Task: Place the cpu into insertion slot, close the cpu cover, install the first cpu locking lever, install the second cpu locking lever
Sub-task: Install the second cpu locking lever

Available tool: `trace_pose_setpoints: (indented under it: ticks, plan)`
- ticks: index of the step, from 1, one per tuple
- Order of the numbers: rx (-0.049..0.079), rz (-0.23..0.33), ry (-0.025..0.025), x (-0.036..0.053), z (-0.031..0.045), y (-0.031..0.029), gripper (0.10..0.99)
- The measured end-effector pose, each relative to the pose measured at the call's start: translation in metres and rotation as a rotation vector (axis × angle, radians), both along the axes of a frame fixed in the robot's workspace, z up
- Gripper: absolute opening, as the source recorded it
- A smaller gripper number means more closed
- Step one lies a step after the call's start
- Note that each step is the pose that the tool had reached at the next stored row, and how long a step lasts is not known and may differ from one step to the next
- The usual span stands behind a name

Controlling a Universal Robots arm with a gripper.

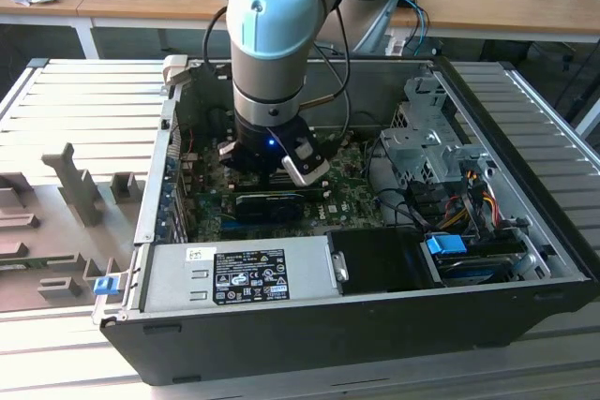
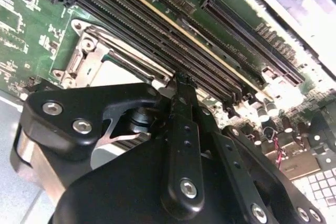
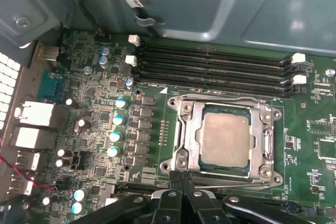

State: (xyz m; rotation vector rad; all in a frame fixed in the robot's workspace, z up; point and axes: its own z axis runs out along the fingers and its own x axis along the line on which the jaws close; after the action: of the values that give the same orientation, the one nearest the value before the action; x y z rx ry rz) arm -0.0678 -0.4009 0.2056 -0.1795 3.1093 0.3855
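Note:
The cpu (image 3: 226,139) lies flat in the insertion slot (image 3: 274,115) on the green board, pale metal face up. The cpu cover (image 3: 192,137), a silver frame with a square window, lies down around it. A thin metal lever rod (image 3: 233,181) runs along the socket edge nearest my fingers. My gripper (image 3: 181,176) is shut, its black fingertips pressed together just off that edge, close to the rod's end. In the second wrist view the gripper (image 2: 181,80) reaches to the socket's rim (image 2: 79,59). In the exterior view the arm's wrist (image 1: 272,152) hangs over the board inside the case.
Long black memory slots (image 3: 210,69) run beside the socket. Blue-topped capacitors (image 3: 118,119) stand on its other side. The grey case wall (image 3: 210,3) rises behind. In the exterior view, a power supply (image 1: 234,274), a drive cage (image 1: 427,142) and loose cables (image 1: 459,199) crowd the case.

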Motion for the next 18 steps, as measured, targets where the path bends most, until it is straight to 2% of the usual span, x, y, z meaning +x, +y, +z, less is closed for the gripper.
trace_pose_setpoints:
  ticks: [4, 9, 14, 18]
  plan:
    - [0.005, 0.0, 0.0, -0.003, -0.0009, -0.0018, 0.106]
    - [0.032, 0.0, 0.0, -0.0042, -0.0045, -0.0035, 0.106]
    - [0.042, 0.0, 0.0003, -0.0046, -0.0078, -0.0051, 0.106]
    - [0.059, 0.0, -0.0004, -0.0047, -0.0097, -0.0052, 0.106]
